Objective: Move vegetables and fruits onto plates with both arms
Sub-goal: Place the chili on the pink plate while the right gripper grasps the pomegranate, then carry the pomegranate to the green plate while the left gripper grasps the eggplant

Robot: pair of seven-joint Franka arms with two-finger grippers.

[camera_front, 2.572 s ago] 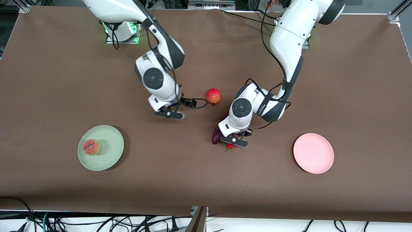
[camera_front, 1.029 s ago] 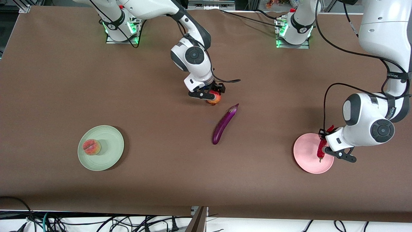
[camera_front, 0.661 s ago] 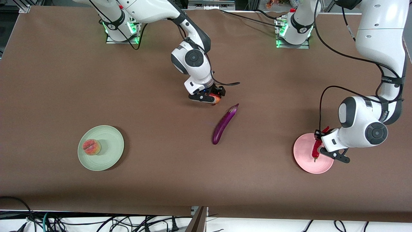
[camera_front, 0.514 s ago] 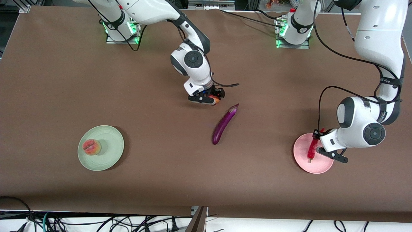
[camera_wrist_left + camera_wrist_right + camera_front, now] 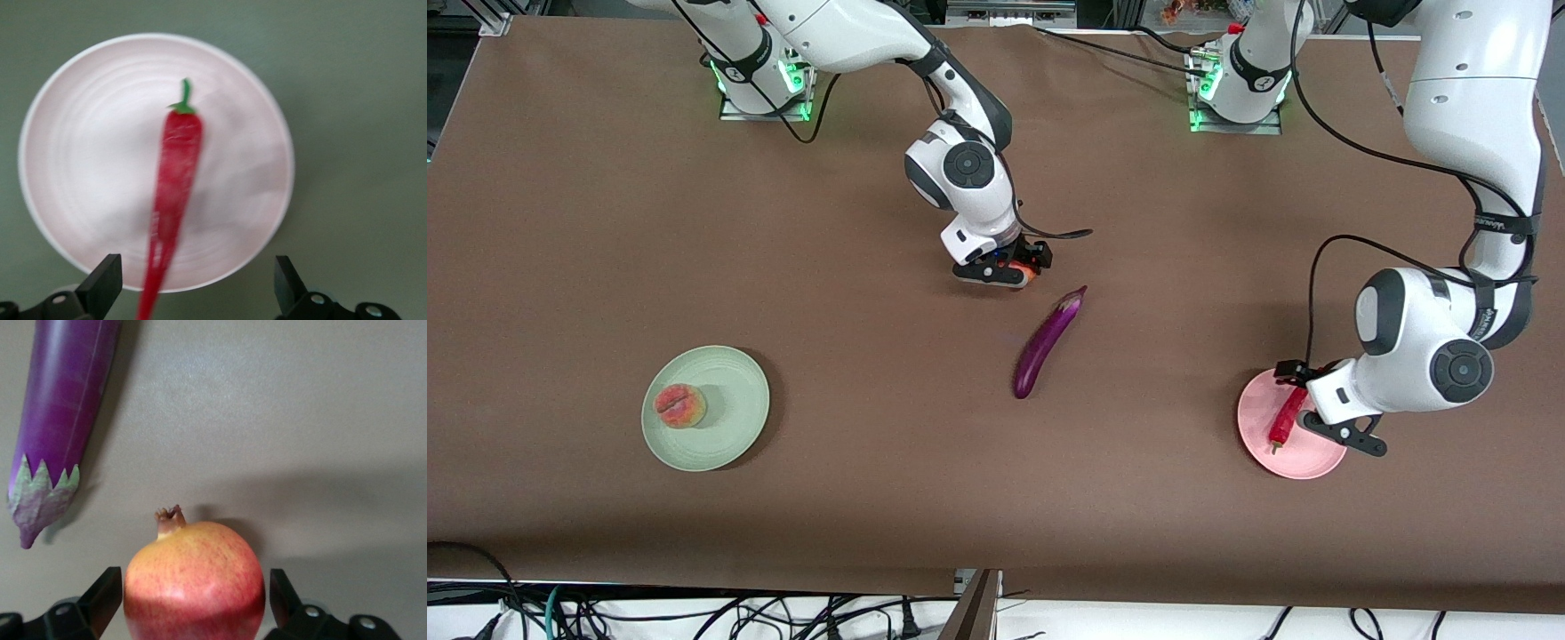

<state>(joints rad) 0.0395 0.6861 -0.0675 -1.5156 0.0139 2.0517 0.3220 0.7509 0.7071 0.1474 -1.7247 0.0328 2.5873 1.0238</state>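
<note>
Now, from the front view, the eggplant [image 5: 1046, 341] lies in the middle of the desk [image 5: 560, 222], and it is my landmark. The right gripper [image 5: 996, 270] is low over the pomegranate [image 5: 1022, 275], which sits just beside the eggplant's stem end, farther from the front camera. The green plate [image 5: 738, 427] with the peach [image 5: 680, 405] on it is well apart from the eggplant, toward the right arm's end. The pink plate [image 5: 1303, 462] is well apart from it toward the left arm's end, and the left gripper [image 5: 1320, 412] hangs over that plate.

From the left wrist view, the fingers [image 5: 100, 283] are spread wide and hold nothing. The chili pepper [image 5: 175, 180] lies over the pink plate, free of them.

From the right wrist view, the fingers [image 5: 103, 597] stand on each side of the pomegranate, and I cannot tell if they squeeze it yet. The eggplant's stem is near.

To do this well, I think the right arm should squeeze the round fruit at its widest part, gently, then lift straight up so it does not roll or bump the eggplant.
</note>
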